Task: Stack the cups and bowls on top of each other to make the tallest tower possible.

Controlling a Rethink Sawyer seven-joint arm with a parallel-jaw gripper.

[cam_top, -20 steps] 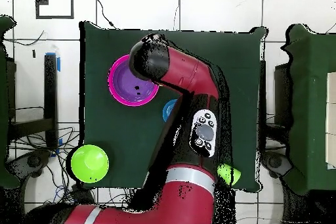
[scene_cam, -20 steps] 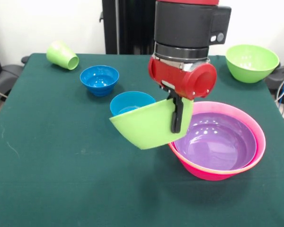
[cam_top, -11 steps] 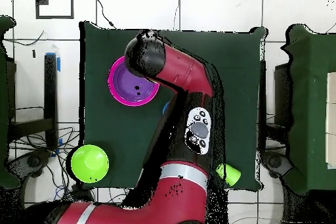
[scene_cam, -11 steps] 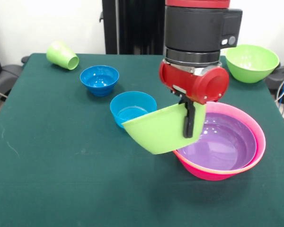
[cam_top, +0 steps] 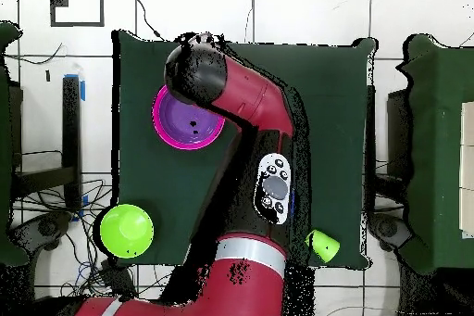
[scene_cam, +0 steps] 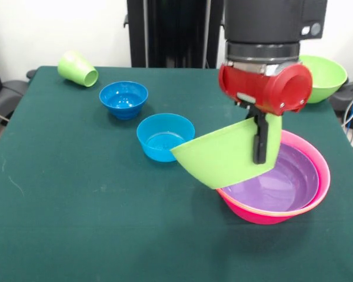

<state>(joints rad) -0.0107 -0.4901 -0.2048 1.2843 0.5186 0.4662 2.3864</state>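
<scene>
Carrying green bowl [scene_cam: 226, 155] — gripper [scene_cam: 260, 141] clamped on rim, tilted, overlapping purple bowl [scene_cam: 276, 176] in pink bowl [scene_cam: 317, 176] — best centre, level, then release low.

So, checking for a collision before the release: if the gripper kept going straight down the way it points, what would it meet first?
Probably the purple bowl nested in the pink bowl. The gripper, shut on the tilted green bowl, seems to hang over their near-left rim, though depth is uncertain.
</scene>
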